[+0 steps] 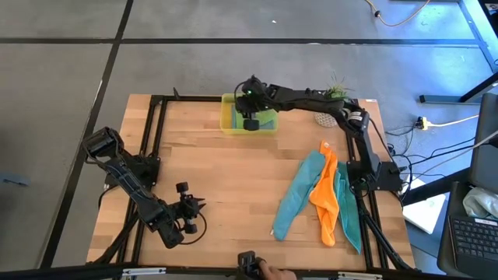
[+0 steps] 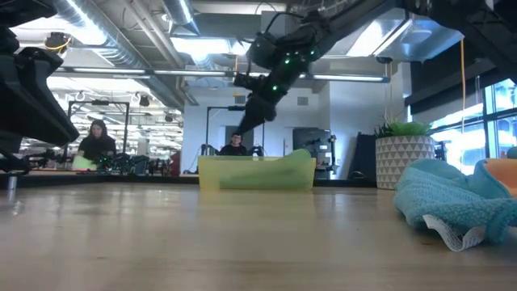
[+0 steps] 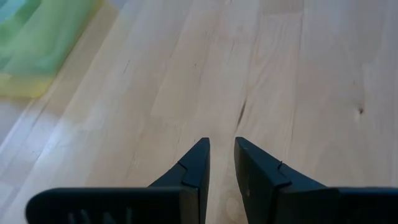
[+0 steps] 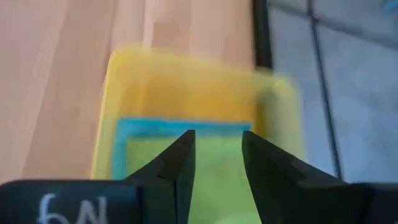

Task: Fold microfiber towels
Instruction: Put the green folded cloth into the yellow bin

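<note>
A yellow tray [image 1: 227, 117] stands at the table's far edge. A lime green towel [image 4: 217, 180] lies folded in it on a teal towel [image 4: 121, 143]. My right gripper [image 4: 217, 134] hovers above the tray [image 2: 257, 172], open and empty; it also shows in the high view [image 1: 250, 123]. Two teal towels [image 1: 298, 194] [image 1: 349, 208] and an orange towel [image 1: 325, 198] lie crumpled side by side on the table's right part. My left gripper [image 3: 222, 144] waits over bare wood at the near left [image 1: 191, 208], its fingers a narrow gap apart, holding nothing.
A white patterned pot with a green plant [image 1: 333, 105] stands at the far right corner, behind the right arm; it also shows in the low view [image 2: 401, 158]. Bare wood [image 1: 233, 179] lies between the tray and the loose towels. People sit in the room beyond the table [image 2: 97, 145].
</note>
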